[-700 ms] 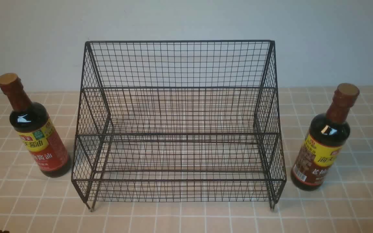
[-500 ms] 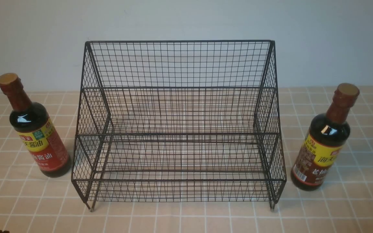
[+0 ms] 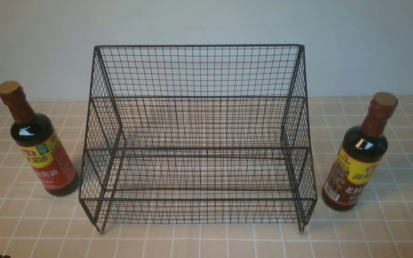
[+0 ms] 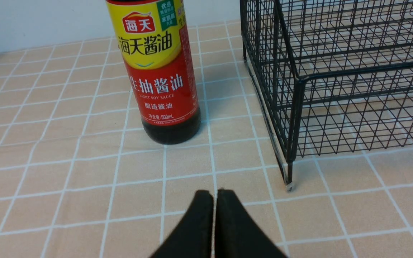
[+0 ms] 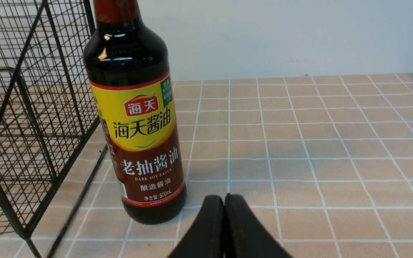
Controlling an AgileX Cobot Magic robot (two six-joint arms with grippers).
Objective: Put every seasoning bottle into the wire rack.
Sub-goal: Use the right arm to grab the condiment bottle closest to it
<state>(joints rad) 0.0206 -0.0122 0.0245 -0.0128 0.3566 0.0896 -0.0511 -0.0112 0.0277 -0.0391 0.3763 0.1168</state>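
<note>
Front view shows the tiled table (image 3: 206, 243) carrying the wire rack (image 3: 197, 148) at centre: a black three-tier mesh stand with a tall back, open toward the robot. Neither bottle is in it yet. The red-label bottle (image 3: 41, 150) stands on the table just beside the rack's left end, and the brown-label bottle (image 3: 357, 161) just beside its right end. Neither touches the wire. Both are dark glass with reddish-brown necks, tan caps and yellow-topped labels, and their long axes are vertical.

In the left wrist view the left pincer (image 4: 214, 193) is pressed together and empty. The red-label bottle is ahead of it, clear of the tips and offset away from the rack. The right pincer (image 5: 224, 199) is likewise pressed together and empty, with the brown-label bottle close ahead, offset toward the rack. Each arm is nearer the bottle on its own side, so I judge each pincer must spread before closing round an upright body.
</note>
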